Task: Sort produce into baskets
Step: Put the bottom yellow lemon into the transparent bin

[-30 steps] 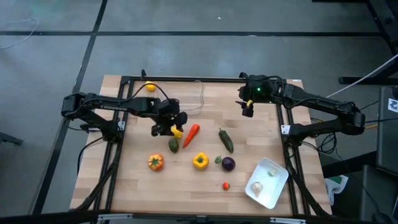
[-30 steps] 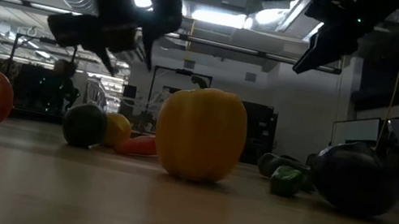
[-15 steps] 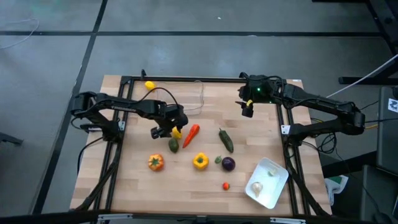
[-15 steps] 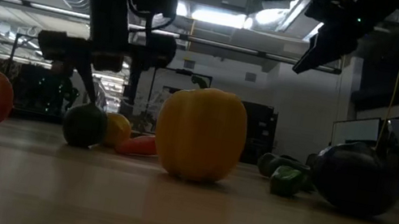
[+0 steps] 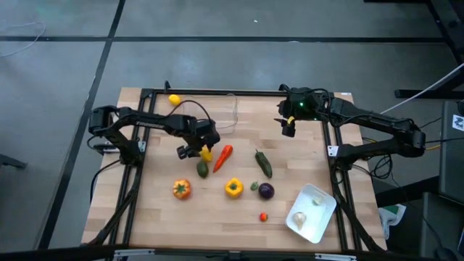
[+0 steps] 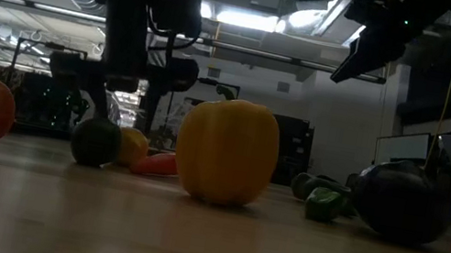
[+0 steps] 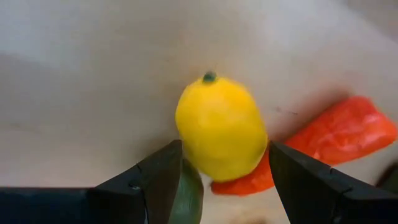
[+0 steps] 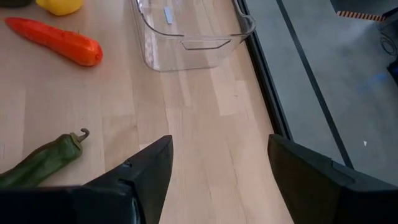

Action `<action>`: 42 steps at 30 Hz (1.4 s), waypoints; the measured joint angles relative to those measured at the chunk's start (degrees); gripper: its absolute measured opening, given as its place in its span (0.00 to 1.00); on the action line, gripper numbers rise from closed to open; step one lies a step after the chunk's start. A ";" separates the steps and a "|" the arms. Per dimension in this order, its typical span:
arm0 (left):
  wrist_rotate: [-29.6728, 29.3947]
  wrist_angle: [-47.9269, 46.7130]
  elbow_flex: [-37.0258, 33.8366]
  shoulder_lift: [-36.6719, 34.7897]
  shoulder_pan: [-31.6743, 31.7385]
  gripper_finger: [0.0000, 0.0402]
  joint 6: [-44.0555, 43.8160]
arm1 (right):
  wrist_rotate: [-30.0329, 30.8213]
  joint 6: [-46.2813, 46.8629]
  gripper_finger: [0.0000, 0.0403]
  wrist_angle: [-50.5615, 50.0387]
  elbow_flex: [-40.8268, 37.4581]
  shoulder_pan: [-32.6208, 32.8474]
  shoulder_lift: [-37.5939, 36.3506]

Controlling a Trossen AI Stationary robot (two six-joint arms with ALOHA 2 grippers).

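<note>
A yellow lemon (image 7: 221, 127) lies on the table beside a red carrot-like piece (image 7: 323, 143) and a green piece (image 5: 202, 169). My left gripper (image 5: 194, 149) is open and low over the lemon (image 5: 206, 153), with one finger on either side of it. My right gripper (image 5: 288, 125) is open and empty, held above the table's far right part. The clear tub (image 5: 230, 112) stands at the far edge. The white tray (image 5: 322, 217) at the near right holds white garlic (image 5: 299, 218). My left gripper's fingers (image 7: 165, 171) come from above and stand close on either side of the lemon's middle (image 7: 186, 134), across it. The lemon lies on the table. I cannot tell whether the fingers touch it.
An orange tomato (image 5: 181, 189), a yellow pepper (image 5: 233, 188), a purple ball (image 5: 266, 191), a small green piece (image 5: 254, 186), a green chili (image 5: 263, 163) and a small red piece (image 5: 263, 216) lie on the table. Another lemon (image 5: 174, 100) sits at the far left by the tub.
My left gripper has gone down toward the lemon and a little toward the table's right edge, and now hangs low around it. The lemon and the other pieces have stayed in place.
</note>
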 joint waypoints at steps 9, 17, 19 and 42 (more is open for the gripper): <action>-1.28 1.55 -0.48 1.15 0.35 0.59 0.82 | 0.00 -0.02 0.64 -0.07 0.00 0.00 0.00; -1.10 1.99 -0.50 2.57 -1.26 0.59 3.80 | 0.00 -0.08 0.64 -0.04 0.00 0.00 0.02; -1.12 2.07 -0.50 2.79 -1.63 0.59 4.40 | 0.00 -0.09 0.64 -0.04 0.00 0.00 0.02; -1.67 2.49 -0.50 3.02 -2.95 0.47 6.66 | 0.00 -0.07 0.64 -0.04 0.00 0.00 0.02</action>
